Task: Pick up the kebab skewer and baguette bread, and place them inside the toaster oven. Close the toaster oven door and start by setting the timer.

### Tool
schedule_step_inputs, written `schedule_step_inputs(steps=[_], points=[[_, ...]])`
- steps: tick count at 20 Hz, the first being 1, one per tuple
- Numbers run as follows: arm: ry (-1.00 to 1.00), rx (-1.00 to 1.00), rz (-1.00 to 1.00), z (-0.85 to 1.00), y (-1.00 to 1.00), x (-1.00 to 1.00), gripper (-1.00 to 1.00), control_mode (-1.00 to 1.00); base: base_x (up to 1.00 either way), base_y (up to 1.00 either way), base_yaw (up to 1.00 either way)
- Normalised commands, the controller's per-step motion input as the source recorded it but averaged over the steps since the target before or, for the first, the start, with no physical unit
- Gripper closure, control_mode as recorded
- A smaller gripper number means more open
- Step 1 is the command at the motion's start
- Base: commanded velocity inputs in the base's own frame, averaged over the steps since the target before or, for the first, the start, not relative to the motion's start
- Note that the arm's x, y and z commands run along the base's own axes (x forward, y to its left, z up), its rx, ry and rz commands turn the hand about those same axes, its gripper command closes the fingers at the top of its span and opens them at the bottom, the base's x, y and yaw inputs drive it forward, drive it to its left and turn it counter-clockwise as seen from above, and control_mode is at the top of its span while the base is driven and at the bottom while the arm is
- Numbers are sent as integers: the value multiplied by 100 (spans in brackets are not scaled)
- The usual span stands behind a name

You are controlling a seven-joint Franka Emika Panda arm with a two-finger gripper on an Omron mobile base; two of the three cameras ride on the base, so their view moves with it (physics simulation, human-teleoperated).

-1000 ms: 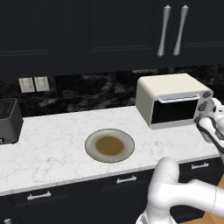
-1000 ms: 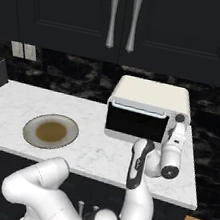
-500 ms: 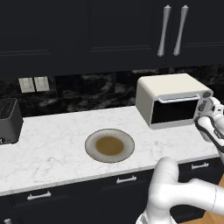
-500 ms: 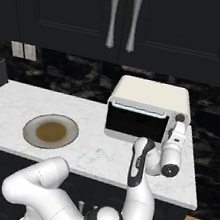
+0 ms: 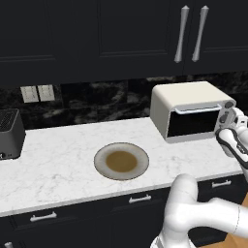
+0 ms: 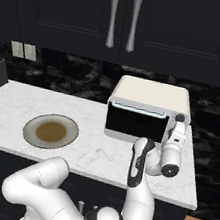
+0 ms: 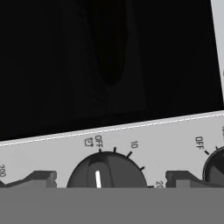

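The white marble table (image 5: 58,160) runs left to right under dark cabinets, in front of a black stone backsplash. 3 things stand on it: a black slot toaster (image 5: 9,134) at the far left, a round plate (image 5: 121,161) with a brown centre near the middle, and the cream toaster oven (image 5: 191,110) at the right, its door shut.

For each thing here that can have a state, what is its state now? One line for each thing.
Oven door: closed.
Timer knob: pointer at OFF, not yet turned.
Tool: open, one fingertip on each side of the timer knob.
Plate: no food on it, brown centre bare.
Upper cabinet doors: closed.
Drawers: closed.
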Motion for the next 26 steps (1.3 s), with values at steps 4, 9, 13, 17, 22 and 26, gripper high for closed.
schedule_step_inputs(steps=[4, 9, 13, 17, 22, 26], points=[[0, 0, 0, 0, 0, 0, 100, -100, 0, 0, 0], [-3, 0, 0, 0, 0, -15, 100, -100, 0, 0, 0], [-3, 0, -1, 0, 0, -15, 100, -100, 0, 0, 0], [-1, 0, -4, 0, 0, -15, 100, -100, 0, 0, 0], [0, 1, -8, 0, 0, -15, 100, -100, 0, 0, 0], [0, 7, -10, 2, 0, -7, 100, -100, 0, 0, 0]])
